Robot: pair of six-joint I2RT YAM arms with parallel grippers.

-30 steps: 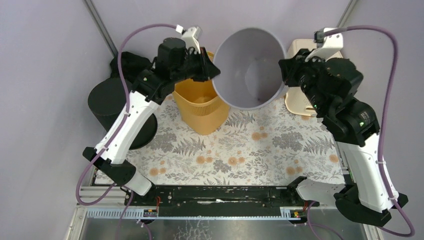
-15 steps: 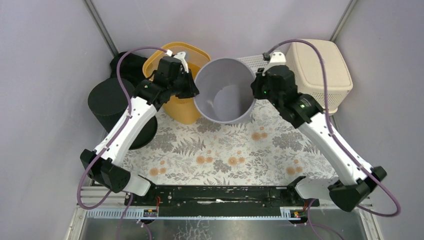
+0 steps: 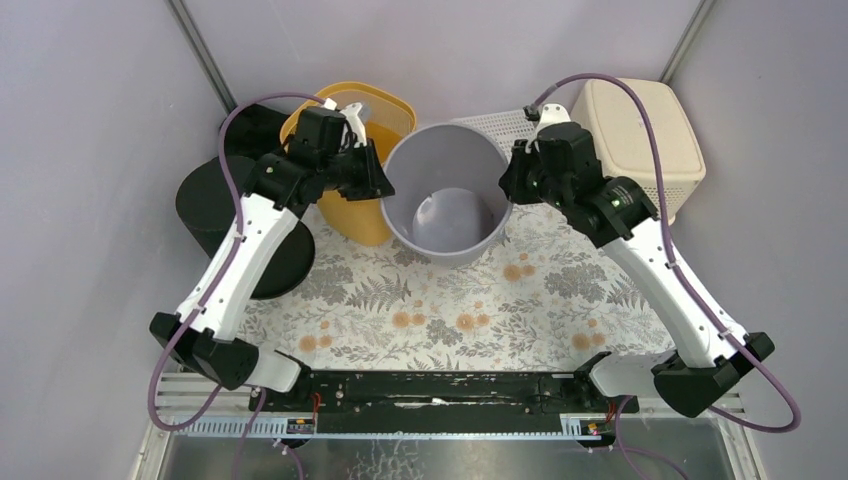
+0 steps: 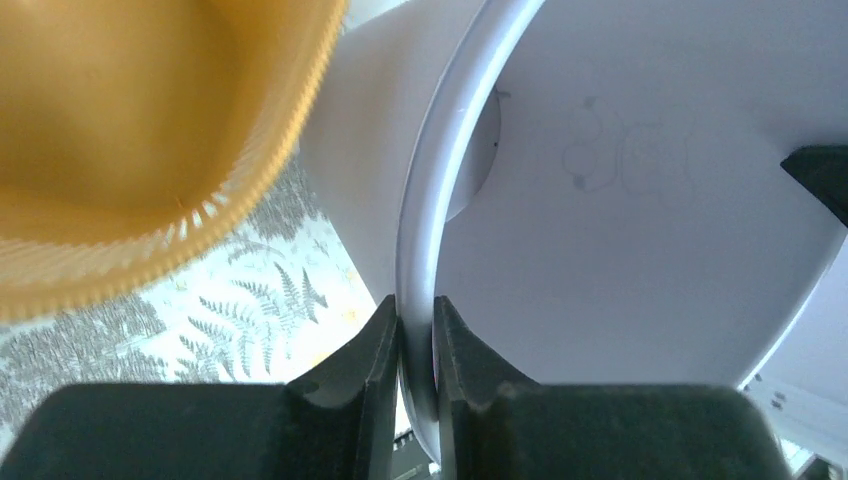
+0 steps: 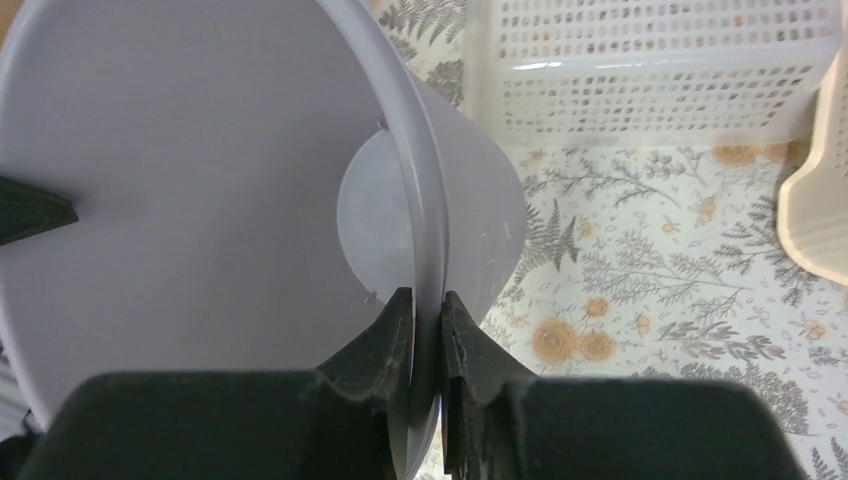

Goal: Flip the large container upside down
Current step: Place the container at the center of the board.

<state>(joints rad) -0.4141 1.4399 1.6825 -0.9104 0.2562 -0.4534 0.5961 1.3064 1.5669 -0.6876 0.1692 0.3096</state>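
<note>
Left pincer [image 4: 415, 320] is clamped on the left rim of the large grey container [image 3: 445, 215], right next to the orange bin [image 3: 352, 218]. Container's mouth-up at the back middle of the worktop [image 3: 480, 310], and the right pincer [image 5: 427, 310] pinches the opposite rim, one finger inside, one outside.

The left arm [image 3: 235, 265] reaches forward and inward with its elbow bent; the right arm [image 3: 665, 275] mirrors it. The left claw [image 4: 416, 325] and right claw [image 5: 427, 315] pinch opposite sides of the large container [image 3: 445, 215] rim, one finger inside, one outside.
</note>
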